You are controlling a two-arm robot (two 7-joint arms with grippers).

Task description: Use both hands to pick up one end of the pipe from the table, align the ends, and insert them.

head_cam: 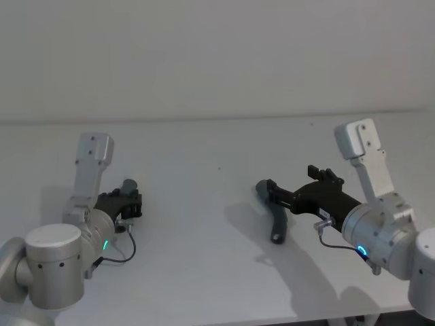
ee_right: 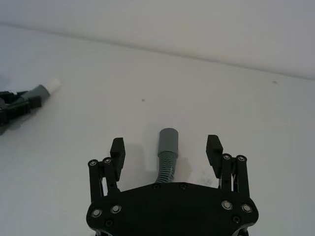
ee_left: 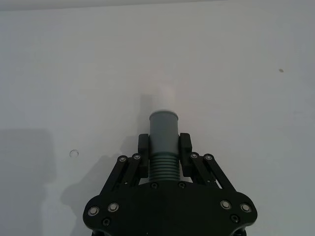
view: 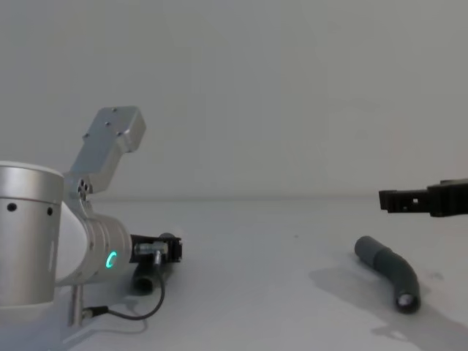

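Plain white counter [head_cam: 204, 265] ran back to a bare pale wall, and everything is placed from the bent grey pipe piece [head_cam: 277, 219] lying flat on it. Just above that piece hung the right gripper [head_cam: 292, 180]. Its fingers were spread wide to either side of the ribbed part and touched nothing, and from the chest view a clear gap showed between them and the piece. Well apart to that piece's left, the left gripper [ee_left: 164, 143] sat low near the counter. Its fingers were closed on the ribs of the second pipe piece [ee_left: 163, 125], whose narrow white tip [ee_right: 53, 85] stuck out ahead of them.

The step in hand looked to be the right-hand grasp. Doing it well probably meant lowering straight down with the fingers astride and closing on the ribbed section. That would leave the smooth end [ee_right: 169, 139] ahead of the fingers free to meet the white tip. A round tube may roll if one finger meets it first, so centring before closing seemed wise. Lifting both pieces and lining up the ends would come only after that.
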